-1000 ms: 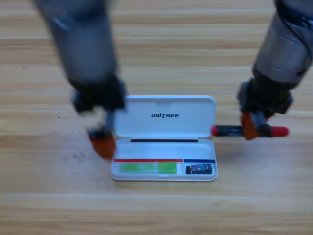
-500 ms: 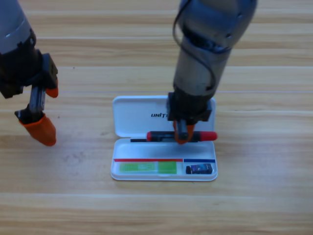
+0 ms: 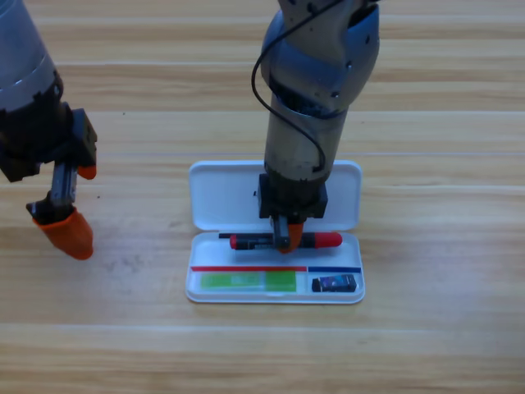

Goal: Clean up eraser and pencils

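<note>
Right gripper clamped on the red-and-black marker over the white case — lower level, then release; left gripper waits, jaws unclear.

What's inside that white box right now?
The white case holds a green pencil and the eraser along its front. The right end effector holds the red-and-black marker over the back, covering the lid's middle.

The eraser lies in the case, right of the stubby pencil.
</note>
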You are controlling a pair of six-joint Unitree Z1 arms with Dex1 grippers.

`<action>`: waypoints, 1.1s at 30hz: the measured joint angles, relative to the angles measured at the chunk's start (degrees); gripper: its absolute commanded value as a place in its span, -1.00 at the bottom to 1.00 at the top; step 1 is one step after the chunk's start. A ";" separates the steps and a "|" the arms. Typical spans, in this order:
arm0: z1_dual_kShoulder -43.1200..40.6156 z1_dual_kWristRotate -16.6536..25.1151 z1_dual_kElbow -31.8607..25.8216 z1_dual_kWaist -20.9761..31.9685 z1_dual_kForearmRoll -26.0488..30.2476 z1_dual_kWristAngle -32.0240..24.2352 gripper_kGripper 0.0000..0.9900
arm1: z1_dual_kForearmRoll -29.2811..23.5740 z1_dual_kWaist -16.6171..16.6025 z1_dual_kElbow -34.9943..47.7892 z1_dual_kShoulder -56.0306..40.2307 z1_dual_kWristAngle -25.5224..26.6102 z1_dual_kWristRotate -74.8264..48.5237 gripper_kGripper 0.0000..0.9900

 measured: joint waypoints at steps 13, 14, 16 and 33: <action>0.16 -0.90 1.27 0.00 -1.75 -0.32 1.00 | 0.00 0.01 -0.03 0.01 -0.55 1.82 0.83; 0.16 -0.90 1.27 0.00 -1.77 -0.35 1.00 | 0.00 0.01 -0.03 0.00 -0.55 1.84 0.86; 0.17 -0.90 1.27 0.00 -1.77 -0.35 1.00 | 0.00 0.01 0.18 -0.06 -0.53 1.92 0.91; 0.16 1.33 -3.41 1.68 -3.26 -0.46 -1.00 | -10.48 0.47 34.17 -46.64 22.89 13.25 1.00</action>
